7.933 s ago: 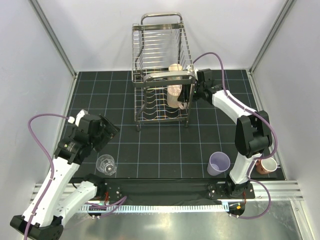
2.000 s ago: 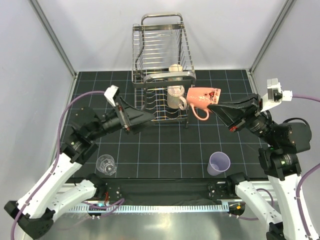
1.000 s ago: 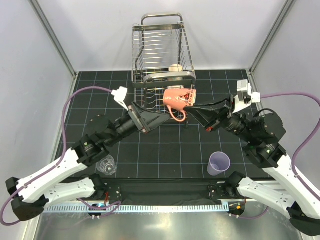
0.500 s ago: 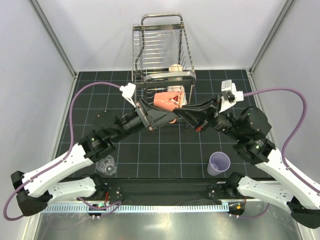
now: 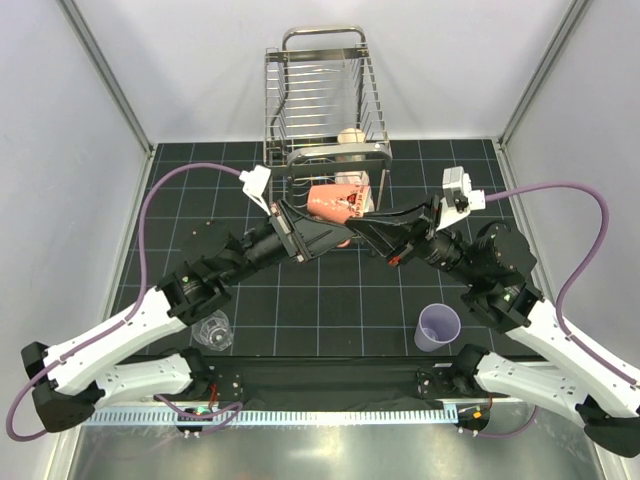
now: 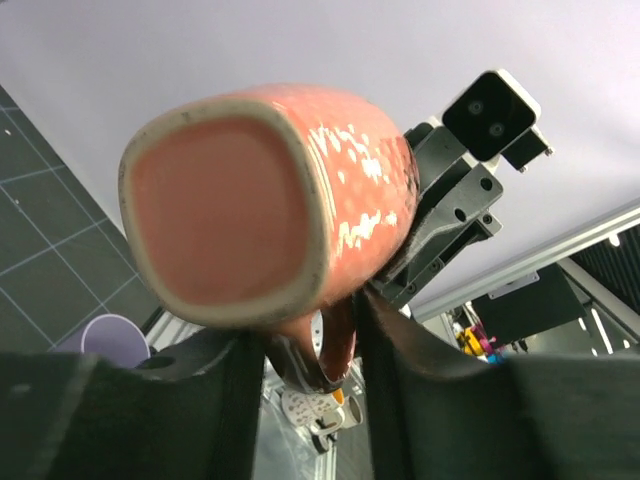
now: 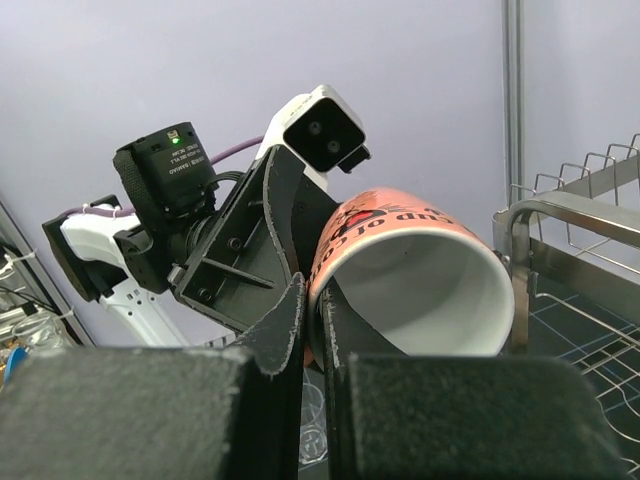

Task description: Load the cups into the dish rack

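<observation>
Looks like a handoff mid-frame, just in front of the dish rack [image 5: 320, 90]. The right pincer [image 7: 313, 290] pinches the pink mug [image 5: 335, 200] by its rim. The left pincer [image 6: 305, 352] sits spread either side of the handle [image 6: 338, 325], probably to regrip. It's got a glossy speckled glaze and a rounded-square base. Lavender tumbler [image 5: 438, 326] and clear glass [image 5: 213, 328] stand low on the worktop [image 5: 330, 300].

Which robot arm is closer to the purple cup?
Right. The right arm bends just beside the purple cup; the left arm is on the other side, by the glass.
</observation>
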Robot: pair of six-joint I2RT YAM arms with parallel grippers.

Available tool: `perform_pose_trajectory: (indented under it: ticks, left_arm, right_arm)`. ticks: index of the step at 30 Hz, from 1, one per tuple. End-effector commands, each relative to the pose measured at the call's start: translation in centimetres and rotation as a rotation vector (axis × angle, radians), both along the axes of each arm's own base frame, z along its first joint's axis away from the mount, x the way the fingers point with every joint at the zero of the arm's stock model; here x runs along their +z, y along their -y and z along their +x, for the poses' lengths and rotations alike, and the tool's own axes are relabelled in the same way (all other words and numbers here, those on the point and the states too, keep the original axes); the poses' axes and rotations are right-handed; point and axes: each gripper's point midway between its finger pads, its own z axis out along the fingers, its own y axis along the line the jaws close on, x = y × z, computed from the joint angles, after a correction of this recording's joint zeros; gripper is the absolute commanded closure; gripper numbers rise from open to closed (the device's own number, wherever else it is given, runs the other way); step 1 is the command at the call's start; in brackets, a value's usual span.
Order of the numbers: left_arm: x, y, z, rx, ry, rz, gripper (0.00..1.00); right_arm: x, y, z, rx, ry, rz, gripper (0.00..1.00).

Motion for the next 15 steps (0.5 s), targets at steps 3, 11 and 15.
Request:
perform_pose_trajectory:
  ticks: [3,11,15]
  left_arm:
    - [4.3,-1.7,-0.1,0.045,0.085,-0.109,0.82]
    - [4.1,-2.0,-0.4,0.042,0.081,-0.108,0.99]
    - [3.4,-3.3,-0.2,0.098,0.091,-0.047,1.00]
  right_arm:
    - [3.2,1.0,-2.4,0.062,0.060,0.109,0.96]
    - [2.9,0.5,-1.6,0.056,0.006,0.104,0.96]
    - [2.2,0.6,-0.8,0.015,-0.031,0.075,0.84]
